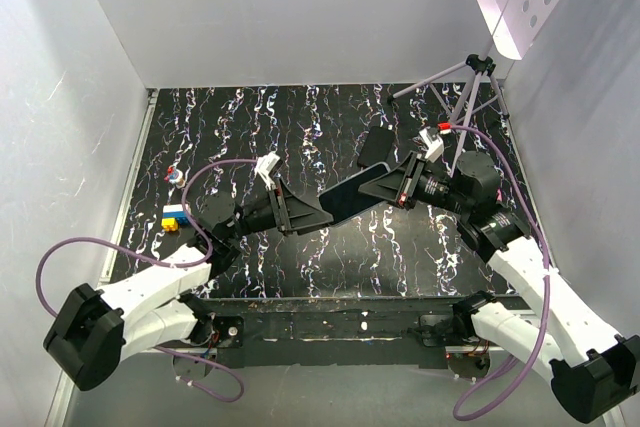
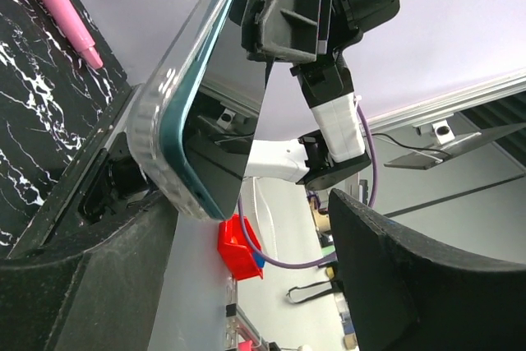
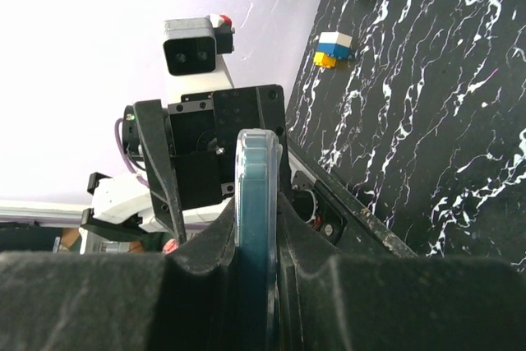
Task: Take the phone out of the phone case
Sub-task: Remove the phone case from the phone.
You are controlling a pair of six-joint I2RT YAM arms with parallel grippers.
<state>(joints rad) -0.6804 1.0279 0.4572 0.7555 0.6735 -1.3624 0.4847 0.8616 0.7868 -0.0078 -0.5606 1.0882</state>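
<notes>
The phone (image 1: 345,200) is held in the air between my two grippers, above the middle of the table. Close up it has a dark glossy screen (image 2: 234,113) and a teal edge (image 3: 256,203), not a red rim. The phone case (image 2: 177,104) around it is a clear translucent shell (image 3: 245,162), not matte black. My right gripper (image 3: 257,240) is shut on the cased phone, edge-on between its fingers (image 1: 397,187). My left gripper (image 2: 251,228) stands at the phone's other end (image 1: 297,212), jaws wide apart; only its left finger (image 2: 90,277) touches the case corner.
A dark flat rectangle (image 1: 378,147) lies on the table behind the phone. Toy bricks (image 1: 175,217) and a small figure (image 1: 176,176) sit at the left. A tripod (image 1: 470,87) stands at the back right. A pink pen (image 2: 62,6) lies on the table.
</notes>
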